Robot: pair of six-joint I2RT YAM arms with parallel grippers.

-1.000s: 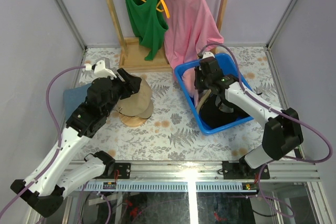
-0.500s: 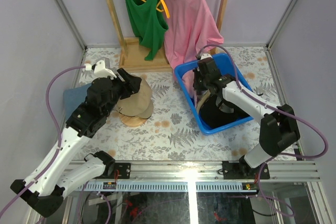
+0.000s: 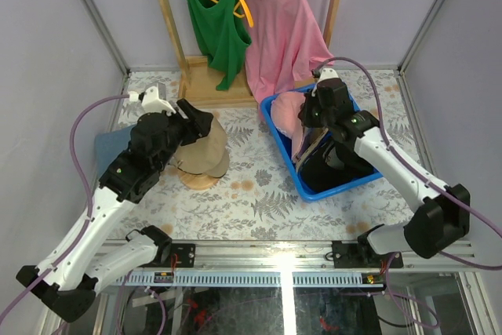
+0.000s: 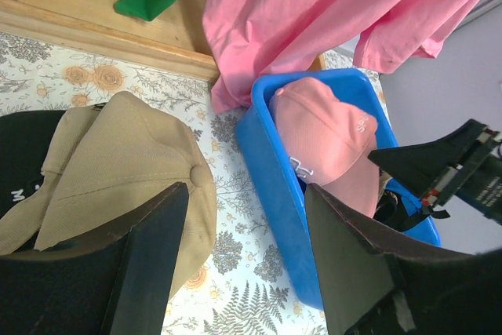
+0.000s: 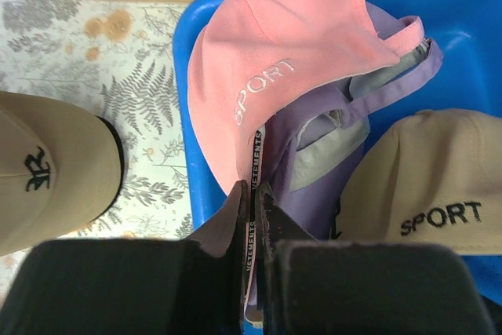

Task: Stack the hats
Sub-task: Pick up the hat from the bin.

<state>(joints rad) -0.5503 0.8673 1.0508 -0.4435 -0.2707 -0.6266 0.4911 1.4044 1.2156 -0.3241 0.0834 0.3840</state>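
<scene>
My right gripper [image 3: 307, 132] is shut on the brim edge of the pink hat [image 5: 267, 68], which hangs tilted over the left side of the blue bin [image 3: 339, 187]. A lavender hat [image 5: 337, 154] lies right against it, beside my fingertips [image 5: 253, 194]. A tan hat [image 5: 423, 186] lettered SPORT and a black hat [image 3: 325, 170] stay in the bin. Another tan hat [image 3: 205, 151] sits on top of a black one [image 4: 23, 154] on the stand at the left. My left gripper [image 3: 196, 123] hovers open above that tan hat [image 4: 118, 170], with nothing between its fingers.
A pink T-shirt [image 3: 278, 29] and a green tank top [image 3: 213, 25] hang from the wooden rack at the back, close to the bin. A blue fabric thing [image 3: 106, 147] lies under my left arm. The stand's round wooden base [image 3: 196, 180] rests on the patterned tablecloth.
My right gripper has closed on the pink hat's brim and lifted it a little inside the bin, with the wrist swinging right. The left arm has not moved.
</scene>
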